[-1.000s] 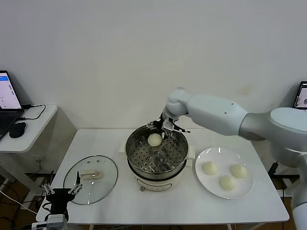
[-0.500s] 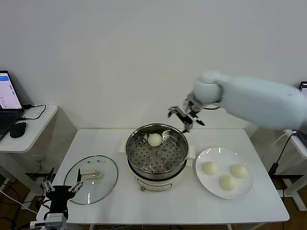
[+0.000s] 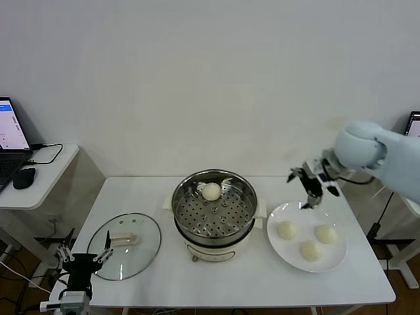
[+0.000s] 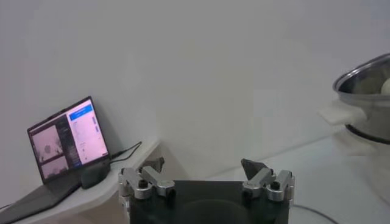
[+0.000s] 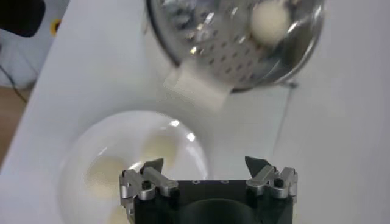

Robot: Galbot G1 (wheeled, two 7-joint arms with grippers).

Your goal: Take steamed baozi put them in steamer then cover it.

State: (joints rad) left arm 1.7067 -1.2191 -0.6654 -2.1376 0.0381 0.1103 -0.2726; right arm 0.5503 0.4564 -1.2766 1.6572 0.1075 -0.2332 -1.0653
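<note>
The steel steamer [image 3: 214,211] stands mid-table on its white base, with one baozi [image 3: 211,191] on the perforated tray at the far side. Three baozi lie on the white plate [image 3: 289,254]: one at the left [image 3: 287,230], one at the right [image 3: 326,233], one at the front [image 3: 311,250]. My right gripper [image 3: 312,188] is open and empty, above the plate's far edge. In the right wrist view the steamer [image 5: 237,42], its baozi [image 5: 270,21] and the plate [image 5: 134,122] show beyond the open gripper [image 5: 204,163]. The glass cover [image 3: 125,245] lies flat at the front left. My left gripper [image 3: 84,259] is open, parked by the table's front left corner.
A side table at the left holds a laptop [image 3: 10,141] and a mouse [image 3: 23,177]; the laptop [image 4: 67,137] also shows in the left wrist view. The steamer's rim [image 4: 365,85] stands off to one side of the left gripper [image 4: 202,164]. A second screen [image 3: 413,130] is at the right edge.
My right gripper has left the baozi in the steamer, risen and swung right, from over the pot to above the plate's far edge. The left arm has stayed put.
</note>
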